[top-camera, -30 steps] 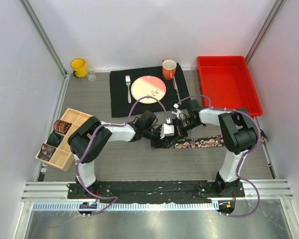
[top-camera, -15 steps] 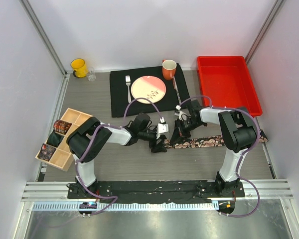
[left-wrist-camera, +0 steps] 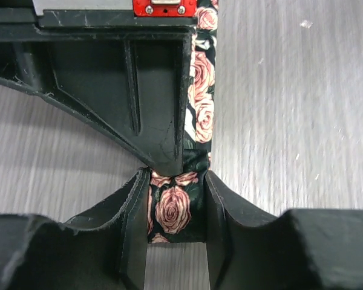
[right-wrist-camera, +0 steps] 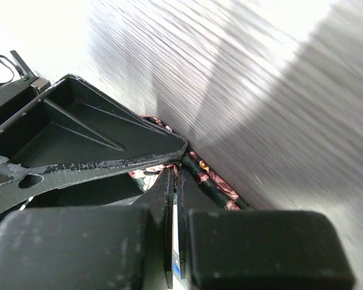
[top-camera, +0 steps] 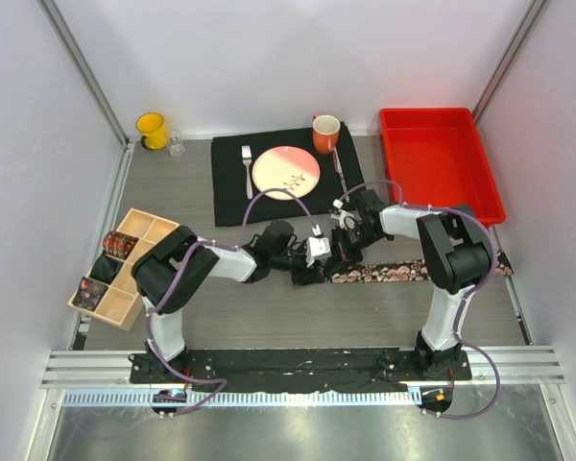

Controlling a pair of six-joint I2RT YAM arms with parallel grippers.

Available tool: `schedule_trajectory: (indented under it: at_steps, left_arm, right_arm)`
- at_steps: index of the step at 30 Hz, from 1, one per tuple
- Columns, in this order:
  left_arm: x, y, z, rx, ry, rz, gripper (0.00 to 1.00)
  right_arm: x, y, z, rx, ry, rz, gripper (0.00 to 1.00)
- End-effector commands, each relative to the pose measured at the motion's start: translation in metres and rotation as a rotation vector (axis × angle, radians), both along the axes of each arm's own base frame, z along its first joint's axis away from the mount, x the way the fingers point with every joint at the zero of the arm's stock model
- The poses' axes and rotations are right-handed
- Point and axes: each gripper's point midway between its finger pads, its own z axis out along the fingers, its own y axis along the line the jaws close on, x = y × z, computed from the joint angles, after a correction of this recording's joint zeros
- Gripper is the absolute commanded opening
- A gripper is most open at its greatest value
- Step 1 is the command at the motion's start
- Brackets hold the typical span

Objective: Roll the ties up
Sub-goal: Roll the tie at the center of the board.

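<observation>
both arms reach low to the middle of the tabletop (top-camera: 269, 317). the left gripper (left-wrist-camera: 176, 208) clamps the folded end of the tie (top-camera: 394, 273), which runs flat toward the right edge. the right gripper (right-wrist-camera: 175, 175) is pressed together.

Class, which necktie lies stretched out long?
The black rose-print fabric necktie, flat on the table before the arms; the other ties sit coiled in the wooden compartment box.

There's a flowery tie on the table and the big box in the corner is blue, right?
No, the big box in the corner is red, not blue; the top view shows it. The flowery tie is on the table.
</observation>
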Motion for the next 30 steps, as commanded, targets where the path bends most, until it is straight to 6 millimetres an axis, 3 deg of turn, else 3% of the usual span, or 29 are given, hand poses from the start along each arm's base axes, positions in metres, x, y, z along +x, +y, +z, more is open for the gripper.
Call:
schedule_trajectory:
  at_steps: [1, 4, 5, 6, 9, 15, 19, 22, 23, 25, 26, 28, 30]
  left_arm:
    - [-0.014, 0.065, -0.045, 0.255, 0.051, 0.063, 0.25]
    - [-0.017, 0.067, -0.046, 0.268, 0.068, 0.063, 0.23]
    - [-0.016, 0.068, -0.047, 0.275, 0.071, 0.069, 0.22]
    - [-0.015, 0.068, -0.049, 0.281, 0.074, 0.072, 0.21]
    - [-0.015, 0.069, -0.051, 0.285, 0.076, 0.071, 0.20]
    - [-0.016, 0.068, -0.052, 0.284, 0.076, 0.063, 0.20]
    - [-0.016, 0.068, -0.052, 0.286, 0.077, 0.062, 0.20]
    - [-0.018, 0.069, -0.053, 0.288, 0.081, 0.055, 0.22]
    - [-0.018, 0.069, -0.052, 0.287, 0.080, 0.056, 0.22]
    - [-0.019, 0.069, -0.053, 0.289, 0.081, 0.053, 0.23]
    - [-0.019, 0.069, -0.053, 0.288, 0.080, 0.051, 0.24]
    - [-0.018, 0.068, -0.052, 0.283, 0.079, 0.053, 0.27]
    - [-0.018, 0.067, -0.049, 0.268, 0.077, 0.050, 0.39]
  right_arm:
    - [0.017, 0.001, -0.024, -0.098, -0.075, 0.018, 0.01]
    - [0.014, 0.008, -0.012, -0.043, -0.050, 0.022, 0.07]
    - [0.013, 0.009, -0.008, -0.027, -0.047, 0.022, 0.12]
    - [0.011, 0.010, -0.004, -0.013, -0.041, 0.018, 0.24]
    - [0.006, 0.015, 0.010, 0.041, -0.024, 0.011, 0.39]
    - [-0.001, 0.022, 0.026, 0.115, 0.009, -0.014, 0.45]
    - [-0.006, 0.022, 0.013, 0.085, 0.030, 0.002, 0.43]
    - [-0.001, 0.018, -0.001, 0.030, 0.020, 0.002, 0.32]
    - [0.000, 0.016, -0.007, 0.012, 0.028, -0.001, 0.19]
    - [-0.001, 0.013, -0.012, -0.012, 0.037, -0.001, 0.11]
    - [0.000, 0.011, -0.013, -0.014, 0.038, -0.003, 0.01]
    - [-0.002, 0.006, -0.017, -0.031, 0.047, -0.006, 0.01]
    - [-0.003, -0.001, -0.020, -0.042, 0.063, -0.024, 0.01]
